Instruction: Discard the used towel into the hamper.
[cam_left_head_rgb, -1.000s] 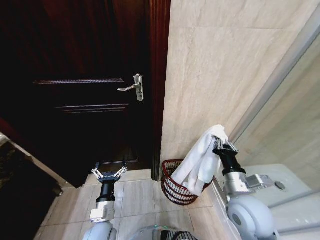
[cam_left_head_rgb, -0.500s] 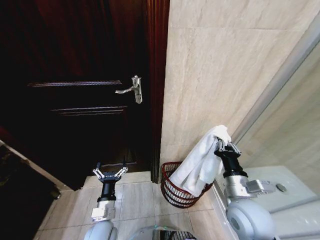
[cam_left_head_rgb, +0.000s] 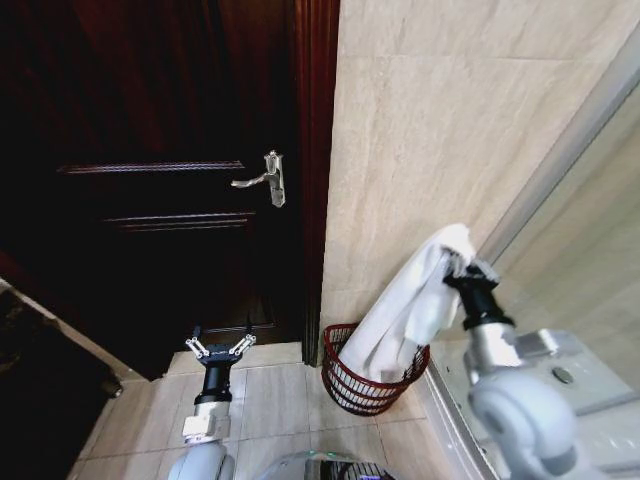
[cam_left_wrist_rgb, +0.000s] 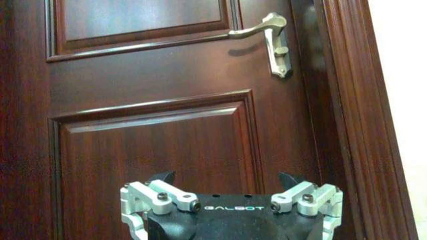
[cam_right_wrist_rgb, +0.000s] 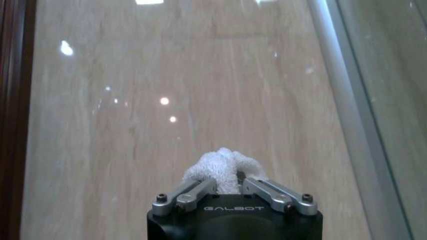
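Note:
A white towel (cam_left_head_rgb: 408, 310) hangs from my right gripper (cam_left_head_rgb: 461, 262), which is shut on its top end; the right wrist view shows a bunch of white towel (cam_right_wrist_rgb: 223, 167) pinched between the fingers. The towel's lower end hangs inside the hamper (cam_left_head_rgb: 370, 372), a small round dark red wire basket on the floor against the tiled wall. My left gripper (cam_left_head_rgb: 219, 345) is held low in front of the door, open with nothing in it, and its spread fingertips (cam_left_wrist_rgb: 162, 178) face the door panel.
A dark wooden door (cam_left_head_rgb: 160, 190) with a silver lever handle (cam_left_head_rgb: 268, 176) stands left of the hamper. A beige tiled wall (cam_left_head_rgb: 440, 130) rises behind it. A glass partition with a pale frame (cam_left_head_rgb: 560, 160) runs along the right. Beige floor tiles (cam_left_head_rgb: 275, 390) lie ahead.
My right gripper has risen and shifted slightly right, lifting the towel higher. The left arm has not moved. The camera shifted a little early on.

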